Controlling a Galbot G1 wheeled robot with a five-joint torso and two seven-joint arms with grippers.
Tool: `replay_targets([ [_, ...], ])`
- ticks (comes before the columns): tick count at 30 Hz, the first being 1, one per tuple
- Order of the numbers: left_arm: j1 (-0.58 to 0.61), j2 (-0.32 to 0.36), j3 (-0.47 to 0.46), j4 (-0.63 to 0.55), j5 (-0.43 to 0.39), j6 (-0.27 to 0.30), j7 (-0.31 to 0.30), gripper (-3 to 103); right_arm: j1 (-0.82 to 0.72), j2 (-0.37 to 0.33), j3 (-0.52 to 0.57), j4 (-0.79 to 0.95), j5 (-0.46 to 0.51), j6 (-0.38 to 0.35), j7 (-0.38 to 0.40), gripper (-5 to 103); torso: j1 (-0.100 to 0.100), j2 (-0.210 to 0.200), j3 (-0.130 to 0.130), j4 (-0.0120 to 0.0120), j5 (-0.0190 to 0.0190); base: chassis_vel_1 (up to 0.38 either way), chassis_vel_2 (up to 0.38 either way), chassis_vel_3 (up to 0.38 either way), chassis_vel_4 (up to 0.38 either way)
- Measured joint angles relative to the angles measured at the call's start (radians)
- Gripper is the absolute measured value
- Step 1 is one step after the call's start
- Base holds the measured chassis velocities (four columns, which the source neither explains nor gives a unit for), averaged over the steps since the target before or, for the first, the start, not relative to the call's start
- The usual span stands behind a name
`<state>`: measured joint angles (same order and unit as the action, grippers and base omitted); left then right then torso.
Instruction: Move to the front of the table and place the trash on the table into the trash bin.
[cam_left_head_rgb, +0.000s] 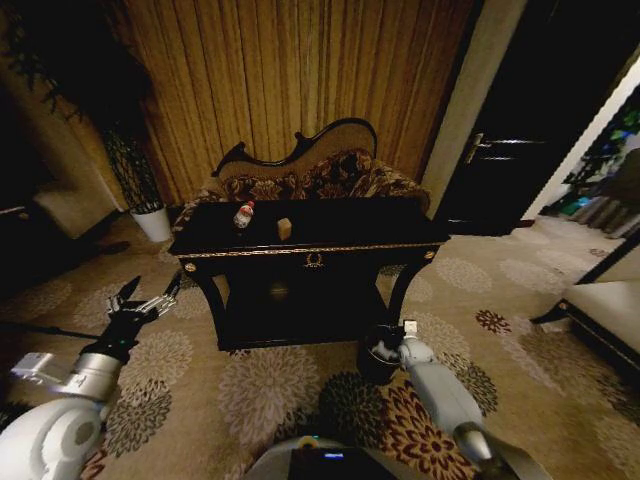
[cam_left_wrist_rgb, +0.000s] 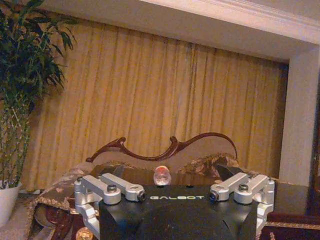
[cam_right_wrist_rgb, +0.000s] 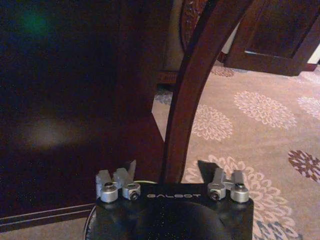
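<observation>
A bottle (cam_left_head_rgb: 243, 214) and small box (cam_left_head_rgb: 285, 228) sat on the black surface (cam_left_head_rgb: 390, 238) at centre frame, unbinned. The right gripper (cam_left_head_rgb: 396, 339), fingers released and empty, hung over the bin (cam_left_head_rgb: 374, 366) at lower centre. The left gripper (cam_left_head_rgb: 150, 297), fingers released, waited at lower left.

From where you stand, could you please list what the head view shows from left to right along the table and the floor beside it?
Left gripper → white plant pot → red-capped bottle → small brown box → gold ornament on the table → trash bin → right gripper.
</observation>
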<state>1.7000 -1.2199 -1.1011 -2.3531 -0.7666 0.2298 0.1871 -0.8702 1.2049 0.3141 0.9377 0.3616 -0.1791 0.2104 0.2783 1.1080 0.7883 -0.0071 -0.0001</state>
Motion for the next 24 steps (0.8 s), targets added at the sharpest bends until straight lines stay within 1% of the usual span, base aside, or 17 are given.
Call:
replay_targets([
  [1, 0.000, 0.000, 0.000, 0.000, 0.000, 0.000, 0.000, 100, 0.000, 0.000, 0.000, 0.000, 0.000, 0.000, 0.000, 73, 0.000, 0.000, 0.000, 0.0000, 0.0000, 0.000, 0.000, 0.000, 0.000],
  [2, 0.000, 0.000, 0.000, 0.000, 0.000, 0.000, 0.000, 100, -0.001, -0.001, -0.001, 0.003, 0.002, 0.000, 0.000, 78, 0.000, 0.000, 0.000, 0.0000, 0.0000, 0.000, 0.000, 0.000, 0.000],
  [3, 0.001, -0.001, 0.000, 0.000, 0.000, 0.000, 0.000, 100, -0.003, -0.001, -0.001, 0.006, 0.004, -0.001, 0.000, 78, 0.000, 0.000, 0.000, 0.0000, 0.0000, 0.000, 0.000, 0.000, 0.000],
  [4, 0.002, -0.001, -0.002, 0.000, 0.000, -0.001, 0.000, 100, -0.007, -0.002, -0.002, 0.015, 0.013, -0.007, 0.001, 89, 0.000, 0.000, 0.000, 0.0000, 0.0000, 0.000, 0.000, 0.000, 0.000],
  [6, 0.002, -0.001, -0.003, 0.000, 0.000, -0.001, 0.000, 100, -0.009, -0.002, -0.002, 0.021, 0.018, -0.012, 0.001, 89, 0.000, 0.000, 0.000, 0.0000, 0.0000, 0.000, 0.000, 0.000, 0.000],
  [8, 0.003, -0.001, -0.004, 0.000, 0.000, -0.002, 0.001, 100, -0.015, -0.002, -0.002, 0.032, 0.025, -0.018, 0.002, 98, 0.000, 0.000, 0.000, 0.0001, 0.0000, 0.000, 0.000, 0.000, 0.000],
  [12, 0.003, 0.000, -0.004, 0.000, 0.000, -0.002, 0.001, 100, -0.022, -0.002, -0.002, 0.043, 0.030, -0.019, 0.002, 100, 0.000, 0.000, 0.000, 0.0000, 0.0000, 0.000, 0.000, 0.000, 0.000],
  [14, 0.001, -0.001, -0.004, -0.001, 0.000, -0.002, 0.001, 100, -0.042, -0.003, 0.004, 0.081, 0.062, -0.019, 0.002, 100, 0.000, 0.000, 0.000, 0.0000, 0.0000, 0.000, 0.000, 0.000, 0.000],
  [15, 0.001, -0.001, -0.004, -0.001, 0.000, -0.002, 0.001, 100, -0.042, -0.003, 0.004, 0.081, 0.062, -0.019, 0.002, 100, 0.000, 0.000, 0.000, 0.0000, 0.0000, 0.000, 0.000, 0.000, 0.000],
  [18, -0.003, -0.003, -0.002, -0.002, 0.000, -0.002, 0.001, 100, -0.080, -0.003, 0.021, 0.176, 0.146, -0.019, 0.002, 100, 0.000, 0.000, 0.000, 0.0000, 0.0000, 0.000, 0.000, 0.000, 0.000],
  [19, -0.005, -0.004, -0.001, -0.002, 0.000, -0.002, 0.001, 100, -0.111, -0.013, 0.027, 0.252, 0.189, -0.019, 0.002, 100, 0.000, 0.000, 0.000, 0.0003, 0.0002, 0.000, 0.000, 0.000, 0.000],
  [20, -0.005, -0.004, -0.001, -0.002, 0.000, -0.002, 0.001, 100, -0.111, -0.013, 0.027, 0.252, 0.189, -0.019, 0.002, 100, 0.000, 0.000, 0.000, 0.0003, 0.0002, 0.000, 0.000, 0.000, 0.000],
  [23, -0.008, -0.004, 0.002, -0.003, 0.000, -0.002, 0.001, 100, -0.172, -0.050, 0.036, 0.400, 0.226, -0.019, -0.002, 100, 0.000, 0.000, 0.000, -0.0002, -0.0002, 0.000, 0.000, 0.000, 0.000],
  [24, -0.009, -0.004, 0.003, -0.004, -0.001, -0.001, 0.001, 100, -0.200, -0.072, 0.038, 0.480, 0.249, -0.018, -0.002, 100, 0.000, 0.000, 0.000, -0.0006, -0.0002, 0.000, 0.000, 0.000, 0.000],
])
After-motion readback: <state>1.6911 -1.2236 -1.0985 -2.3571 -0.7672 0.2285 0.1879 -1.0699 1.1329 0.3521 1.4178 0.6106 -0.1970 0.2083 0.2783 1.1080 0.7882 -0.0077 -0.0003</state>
